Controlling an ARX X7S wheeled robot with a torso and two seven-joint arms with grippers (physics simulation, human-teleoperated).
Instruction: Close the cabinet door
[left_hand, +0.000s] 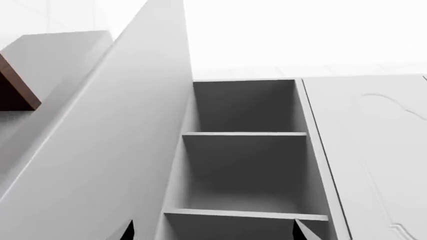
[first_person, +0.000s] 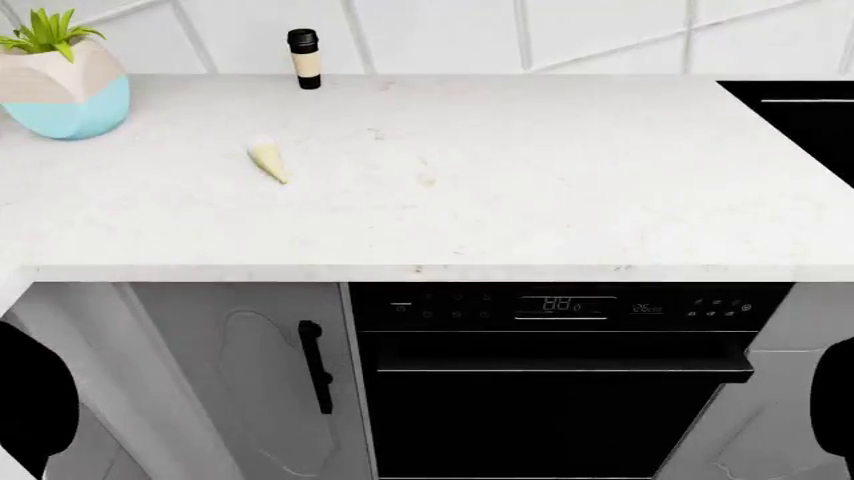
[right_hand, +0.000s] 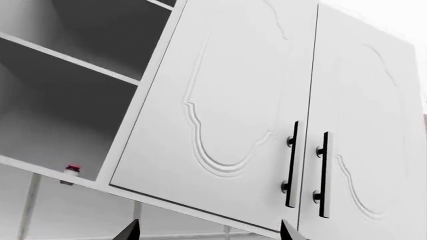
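Head view only: white countertop (first_person: 534, 190) carrying potted plant (first_person: 60, 75), small black-capped bottle (first_person: 304, 58) and pale cone-shaped item (first_person: 268, 161); below, black dishwasher (first_person: 561, 390) beside lower cabinet front with black handle (first_person: 315, 366). Neither gripper identifiable there, only dark shapes at both lower corners.

Left wrist view alone: upper cabinet (left_hand: 243, 160) standing open, two shelves exposed, open door (left_hand: 113, 150) swung out edge-on, closed neighbouring door (left_hand: 373, 160) alongside. Left gripper (left_hand: 213, 232) shown only by two dark fingertips (left_hand: 125, 232), set wide apart, nothing between them, below the opening.

Right wrist view alone: two closed doors, paired black handles (right_hand: 307, 167) side by side, open compartment (right_hand: 67, 105) adjacent, small red-topped object (right_hand: 71, 169) at its lower frame. Right gripper (right_hand: 210, 231) likewise spread wide, holding nothing.
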